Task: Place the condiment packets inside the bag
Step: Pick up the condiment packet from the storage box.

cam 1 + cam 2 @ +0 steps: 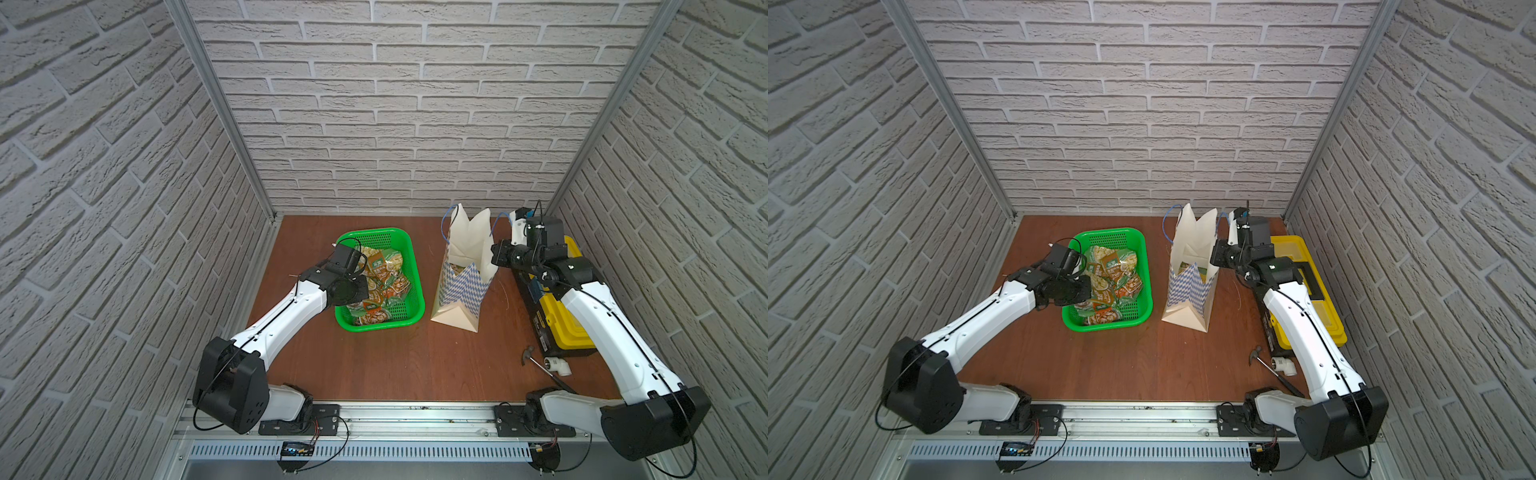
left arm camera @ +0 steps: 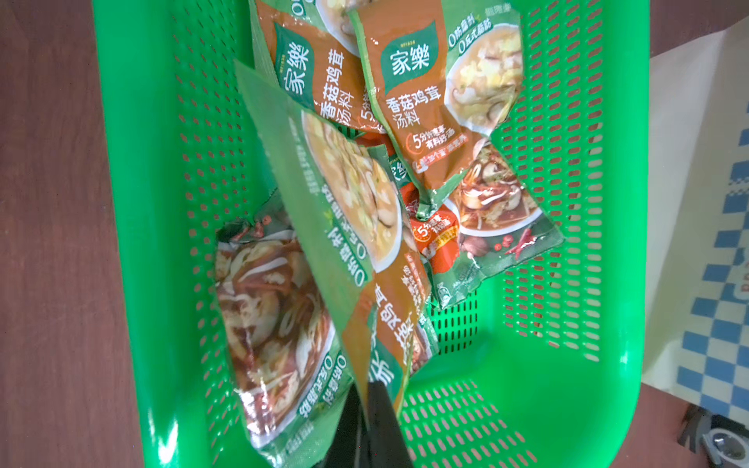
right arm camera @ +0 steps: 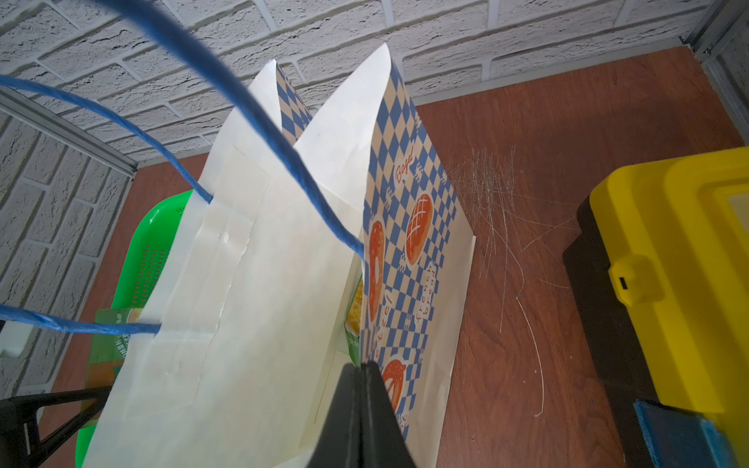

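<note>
Several green and orange-brown condiment packets lie heaped in a green basket. My left gripper reaches down into the basket and is shut on the edge of one condiment packet, which slants up over the others. The bag, white with a blue checkered band, stands upright and open to the right of the basket. My right gripper is shut on the bag's right wall near the rim. A green and yellow packet shows inside the bag.
A yellow-and-black toolbox sits against the right wall, under my right arm. A hammer and a white pipe fitting lie in front of it. The bag's blue cord handles loop close above the right wrist.
</note>
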